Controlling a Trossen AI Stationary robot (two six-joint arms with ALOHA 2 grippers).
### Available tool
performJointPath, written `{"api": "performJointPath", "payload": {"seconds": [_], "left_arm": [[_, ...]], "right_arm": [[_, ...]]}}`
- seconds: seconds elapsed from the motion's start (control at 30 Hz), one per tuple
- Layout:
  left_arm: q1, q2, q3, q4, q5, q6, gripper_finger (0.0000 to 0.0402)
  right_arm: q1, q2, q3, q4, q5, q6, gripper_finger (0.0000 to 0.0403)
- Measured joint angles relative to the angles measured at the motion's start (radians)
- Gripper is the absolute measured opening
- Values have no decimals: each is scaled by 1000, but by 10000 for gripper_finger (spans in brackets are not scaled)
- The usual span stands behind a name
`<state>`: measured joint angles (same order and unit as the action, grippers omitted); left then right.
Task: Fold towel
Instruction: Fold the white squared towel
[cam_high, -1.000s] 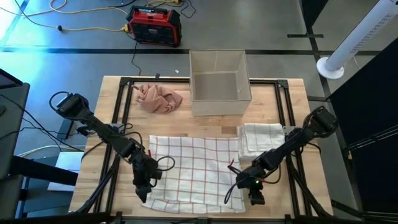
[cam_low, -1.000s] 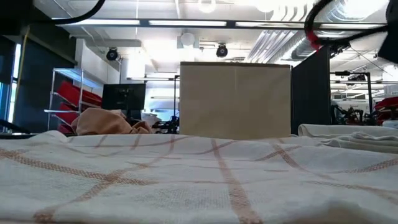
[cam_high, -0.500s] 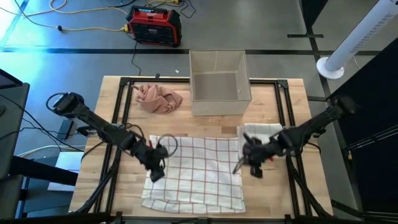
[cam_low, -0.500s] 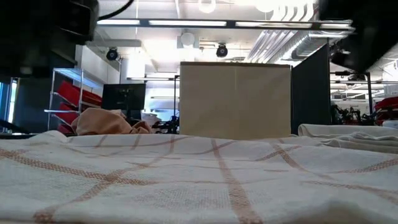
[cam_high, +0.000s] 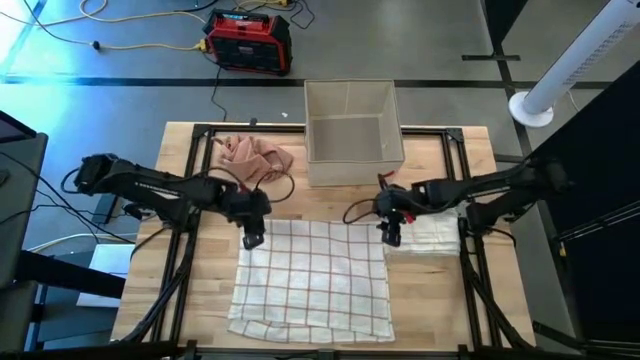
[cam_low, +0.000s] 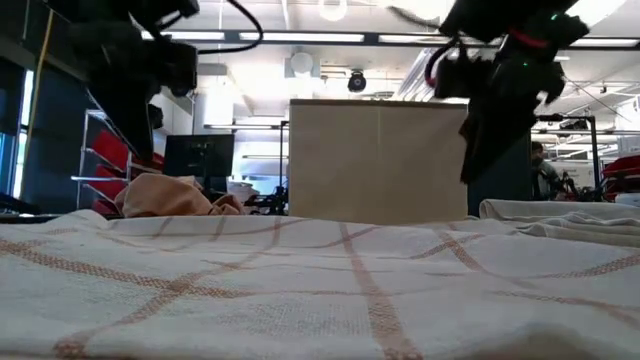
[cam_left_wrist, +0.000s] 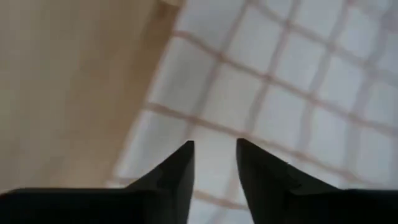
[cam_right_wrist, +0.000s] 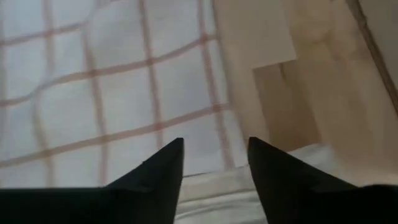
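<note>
A white towel with red checks (cam_high: 312, 275) lies spread flat on the wooden table and fills the foreground of the low view (cam_low: 320, 290). My left gripper (cam_high: 252, 238) hovers open over the towel's far left corner. Its fingers (cam_left_wrist: 214, 144) point steeply down with nothing between them. My right gripper (cam_high: 390, 232) hovers open over the far right corner. Checked cloth and bare wood show through its gap (cam_right_wrist: 214, 142). In the low view both grippers, left (cam_low: 130, 80) and right (cam_low: 500, 90), are well above the cloth.
An open beige box (cam_high: 352, 135) stands at the table's far middle. A crumpled pink cloth (cam_high: 255, 158) lies left of it. A folded white towel (cam_high: 430, 222) lies right of the checked towel, beside my right gripper. Black frame rails (cam_high: 195, 180) run along the table's sides.
Both grippers have travelled from the towel's near corners toward the table's far edge and now hang over its far corners. The right one has risen a little, and both have turned. The towel lies as it did.
</note>
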<state>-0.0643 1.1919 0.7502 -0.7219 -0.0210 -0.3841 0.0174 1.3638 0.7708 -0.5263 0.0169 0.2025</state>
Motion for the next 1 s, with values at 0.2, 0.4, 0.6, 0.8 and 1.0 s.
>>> {"api": "performJointPath", "payload": {"seconds": [0.2, 0.4, 0.6, 0.8, 1.0], "left_arm": [[42, 0, 0, -37, -21, 244, 173], [104, 2, -59, -24, 6, 318, 190], [139, 22, -76, 3, 83, 331, 191], [150, 141, -76, -5, 91, 295, 191], [150, 276, -72, -7, 86, 273, 191]], "right_arm": [[-7, 101, 0, 70, -8, -32, 206], [-7, 159, 0, 85, -4, -32, 206], [-7, 168, 0, 83, -1, -28, 206], [-7, 168, 0, 83, -1, -28, 206], [-9, 168, 0, 81, -9, -28, 206]]}}
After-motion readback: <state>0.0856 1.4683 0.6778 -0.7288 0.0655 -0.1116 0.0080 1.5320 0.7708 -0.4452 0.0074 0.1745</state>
